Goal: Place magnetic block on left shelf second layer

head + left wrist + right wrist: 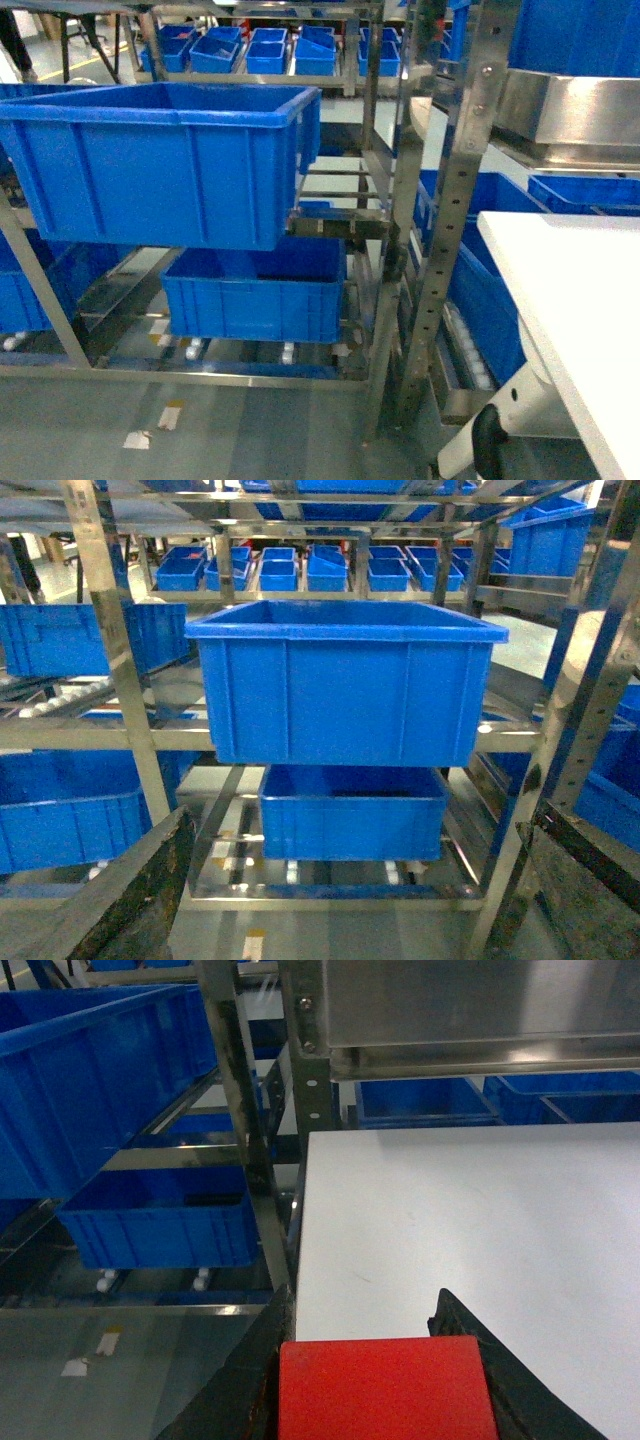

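Observation:
The magnetic block, a red cube, sits between the two dark fingers of my right gripper, which is shut on it. It hangs over the near left part of the white table. The left shelf second layer carries a large deep blue crate, seen front-on in the left wrist view and at the upper left of the right wrist view. My left gripper faces that crate from a distance, its fingers wide open with nothing between them. Neither gripper's jaws show in the head view.
A lower blue crate rests on roller rails beneath the big one. Perforated steel uprights stand between the left shelf and the white table. More blue crates line racks behind. A white and black arm part shows at bottom right.

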